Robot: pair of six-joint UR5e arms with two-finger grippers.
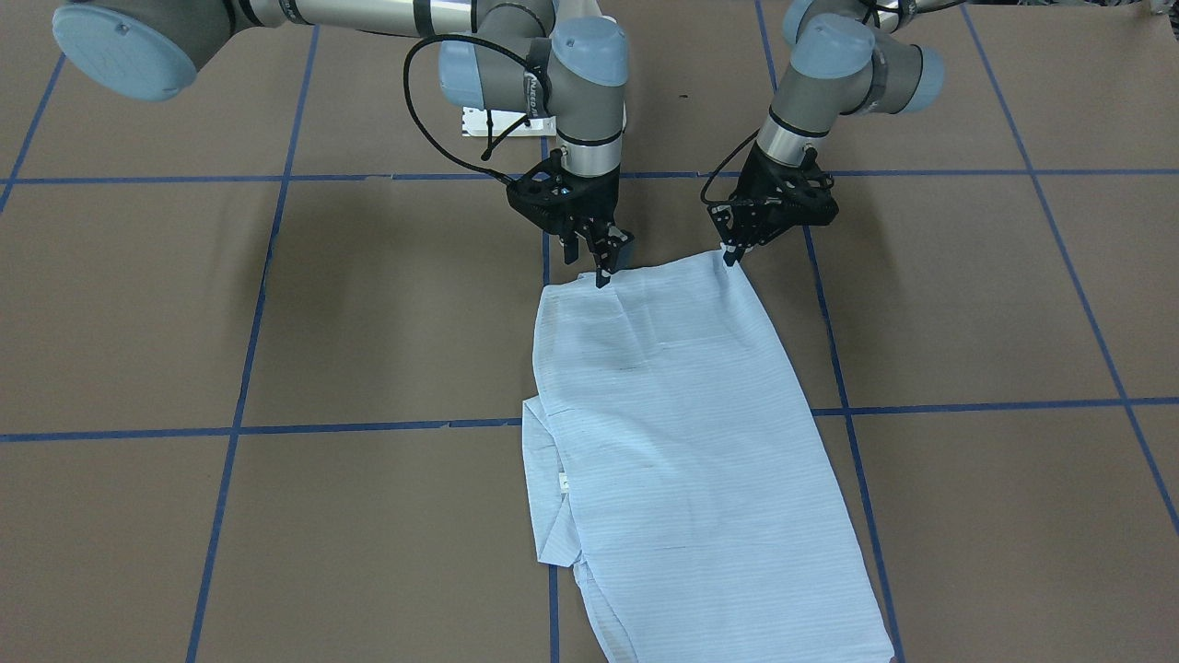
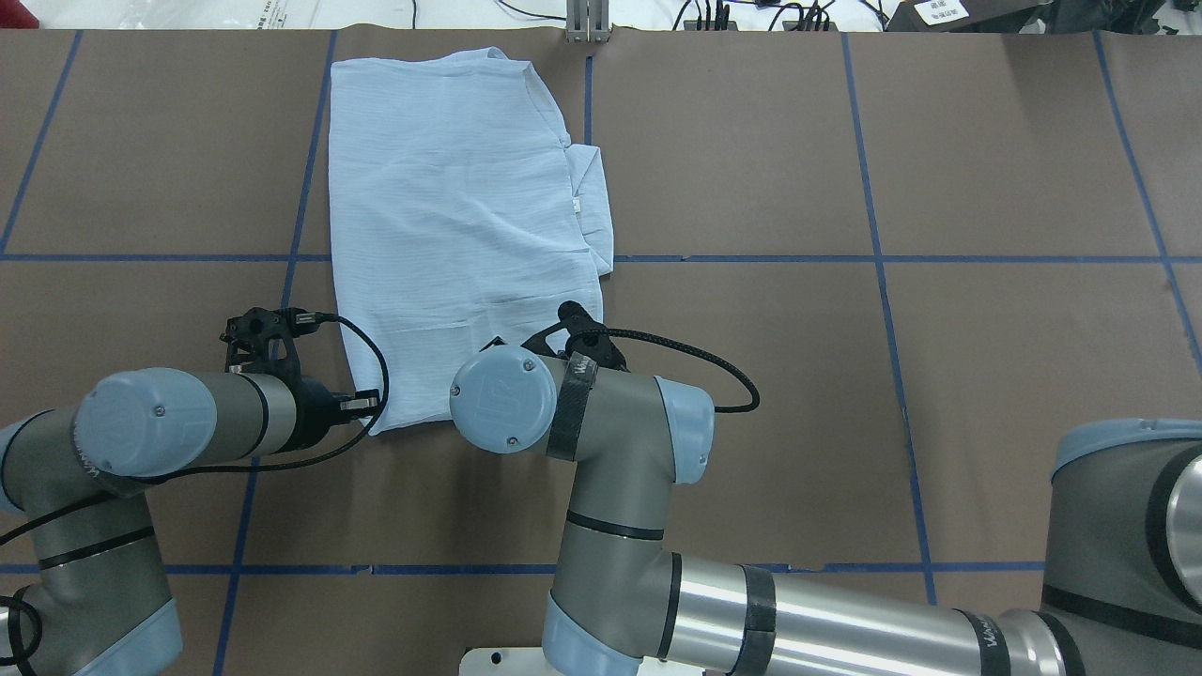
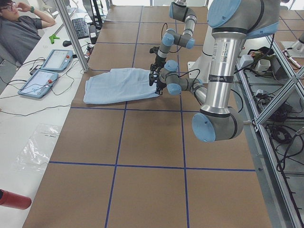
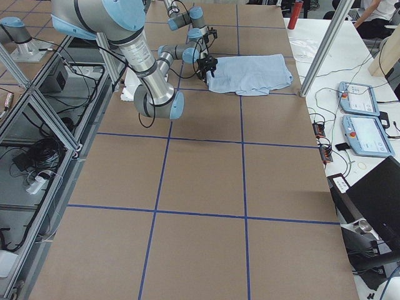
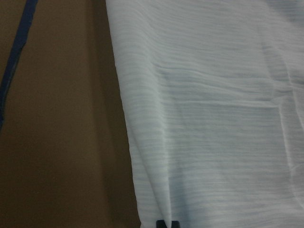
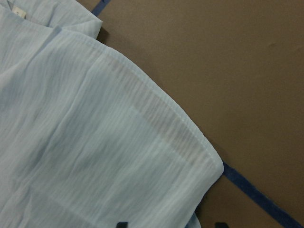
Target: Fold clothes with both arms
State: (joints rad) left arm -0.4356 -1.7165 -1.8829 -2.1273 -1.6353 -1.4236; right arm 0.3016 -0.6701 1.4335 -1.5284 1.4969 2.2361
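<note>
The pale light-blue shirt (image 1: 682, 433) lies folded into a long strip on the brown table (image 1: 368, 304); it also shows in the overhead view (image 2: 451, 207). My left gripper (image 1: 733, 255) is shut on the shirt's near corner; in the left wrist view (image 5: 167, 224) its fingertips sit close together on the cloth (image 5: 213, 118). My right gripper (image 1: 601, 262) stands at the other near corner. In the right wrist view (image 6: 171, 224) its fingertips are wide apart with the hem (image 6: 95, 152) between them. In the overhead view the right wrist hides that gripper.
Blue tape lines (image 1: 267, 276) grid the table. A white base plate (image 1: 497, 122) lies behind the right gripper. In the exterior left view an operator (image 3: 19, 28) and teach pendants (image 3: 40, 80) are beyond the left edge, and a red bottle (image 3: 12, 199) lies near the corner.
</note>
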